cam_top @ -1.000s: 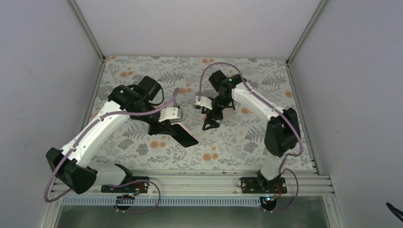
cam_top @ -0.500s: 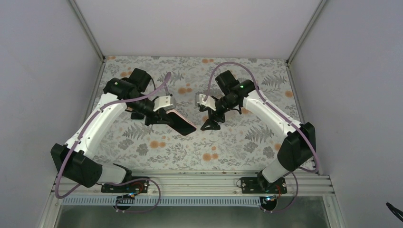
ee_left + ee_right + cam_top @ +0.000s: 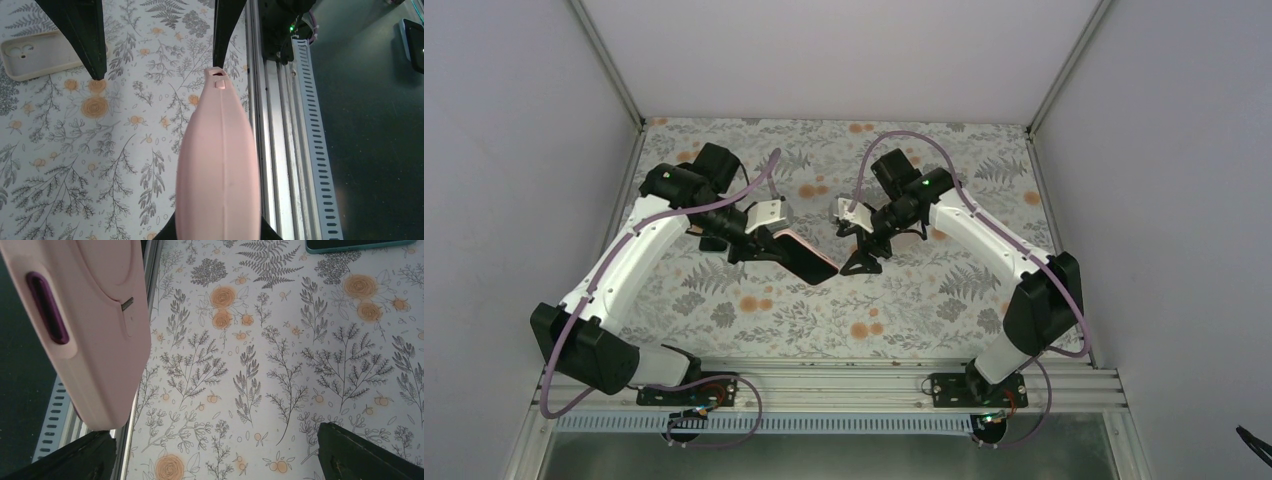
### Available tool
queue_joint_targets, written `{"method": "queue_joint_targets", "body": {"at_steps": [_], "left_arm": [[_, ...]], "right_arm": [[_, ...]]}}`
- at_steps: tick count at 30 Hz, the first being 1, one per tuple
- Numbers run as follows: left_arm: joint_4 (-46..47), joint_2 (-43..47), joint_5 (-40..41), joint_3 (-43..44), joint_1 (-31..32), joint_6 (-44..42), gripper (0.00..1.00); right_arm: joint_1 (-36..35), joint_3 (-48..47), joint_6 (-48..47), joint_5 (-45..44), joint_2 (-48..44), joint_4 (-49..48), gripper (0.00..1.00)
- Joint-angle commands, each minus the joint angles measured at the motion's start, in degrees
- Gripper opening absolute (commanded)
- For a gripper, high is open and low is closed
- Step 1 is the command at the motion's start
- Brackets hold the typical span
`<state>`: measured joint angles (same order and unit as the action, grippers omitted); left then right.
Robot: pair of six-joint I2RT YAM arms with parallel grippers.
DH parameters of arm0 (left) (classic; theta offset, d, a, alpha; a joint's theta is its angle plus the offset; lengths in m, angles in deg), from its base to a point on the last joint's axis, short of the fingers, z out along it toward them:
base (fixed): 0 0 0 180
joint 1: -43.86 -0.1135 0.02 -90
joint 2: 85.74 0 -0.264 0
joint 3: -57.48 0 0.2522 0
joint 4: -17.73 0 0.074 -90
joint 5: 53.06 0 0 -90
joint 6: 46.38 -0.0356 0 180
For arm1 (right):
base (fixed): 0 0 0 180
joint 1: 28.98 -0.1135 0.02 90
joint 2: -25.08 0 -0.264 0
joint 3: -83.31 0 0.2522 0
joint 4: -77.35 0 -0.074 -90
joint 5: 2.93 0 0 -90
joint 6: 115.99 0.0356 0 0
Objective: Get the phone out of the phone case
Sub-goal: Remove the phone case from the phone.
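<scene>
Looming pink case [image 3: 218, 165], seemingly empty beige case [image 3: 37, 55]

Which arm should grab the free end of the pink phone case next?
Probably right. The left gripper is shut on the pink phone case, holding it up. The right gripper is open and close to its free end.

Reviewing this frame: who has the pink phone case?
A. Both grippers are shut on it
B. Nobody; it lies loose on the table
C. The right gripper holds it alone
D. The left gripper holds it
D: the pink phone case juts out from the left gripper, while the right gripper stands wide open near its free end.
</scene>
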<state>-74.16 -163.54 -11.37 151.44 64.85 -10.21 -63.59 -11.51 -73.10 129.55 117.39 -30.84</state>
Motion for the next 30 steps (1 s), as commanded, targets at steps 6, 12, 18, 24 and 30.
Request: {"method": "queue_joint_targets", "body": {"at_steps": [6,12,18,24,30], "left_arm": [[0.4,0.6,-4.8,1.4,-0.4,-2.2,0.02],[0.4,0.8,-5.2,0.9,-0.3,-2.2,0.02],[0.4,1.6,-6.3,-0.3,-0.3,-2.8,0.02],[0.4,2.1,-8.7,-1.3,-0.4,-3.5,0.02],[0.3,2.5,-11.2,-2.6,-0.4,-4.8,0.02]], "right_arm": [[-0.6,-2.0,-0.1,3.6,0.9,0.6,1.0],[-0.7,-2.4,0.6,3.8,1.6,-0.1,0.99],[-0.6,-3.4,6.3,-1.0,2.5,-5.5,0.97],[-0.5,-8.3,10.5,-3.4,7.1,-6.9,0.97],[-0.5,-16.9,15.2,-4.1,11.7,-7.9,0.97]]}}
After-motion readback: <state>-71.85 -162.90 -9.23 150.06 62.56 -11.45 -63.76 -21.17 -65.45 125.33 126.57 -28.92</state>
